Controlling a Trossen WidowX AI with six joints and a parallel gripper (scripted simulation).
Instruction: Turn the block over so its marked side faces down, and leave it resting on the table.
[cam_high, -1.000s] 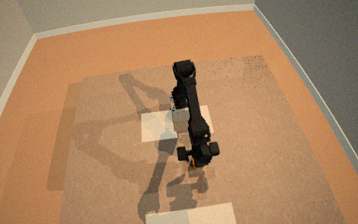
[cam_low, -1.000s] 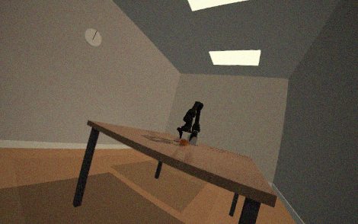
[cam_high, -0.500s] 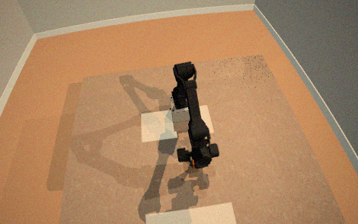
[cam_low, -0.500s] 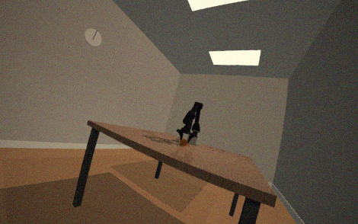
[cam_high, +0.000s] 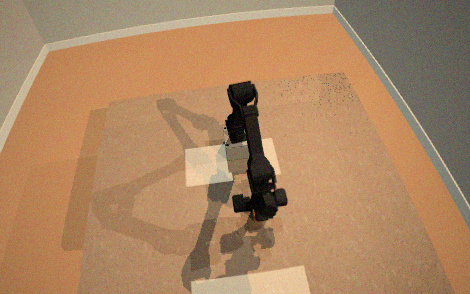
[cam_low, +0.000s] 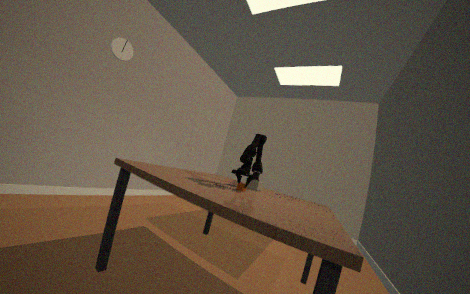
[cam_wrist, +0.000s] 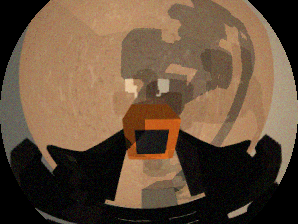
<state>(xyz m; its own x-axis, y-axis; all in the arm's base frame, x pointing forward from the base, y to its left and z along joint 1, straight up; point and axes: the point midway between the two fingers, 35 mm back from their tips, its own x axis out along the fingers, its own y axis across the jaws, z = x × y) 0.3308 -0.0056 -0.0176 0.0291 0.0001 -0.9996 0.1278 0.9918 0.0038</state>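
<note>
The orange block (cam_wrist: 161, 123) (cam_low: 241, 187) is between the fingers in the wrist view. Its marked side, with the dark square, faces up toward the wrist camera, and one plain side shows beyond it. My gripper (cam_wrist: 150, 131) (cam_low: 241, 184) is shut on the block, one black finger against each side. In the top view the arm hides nearly all of the block. The block is at or just above the table (cam_high: 350, 200) (cam_low: 285, 215); a gap under it cannot be made out.
The arm's base (cam_high: 237, 152) stands behind the block on the table. Bright pale patches and the arm's dark shadows lie across the table top. The table's front edge (cam_low: 240, 221) shows in the exterior view.
</note>
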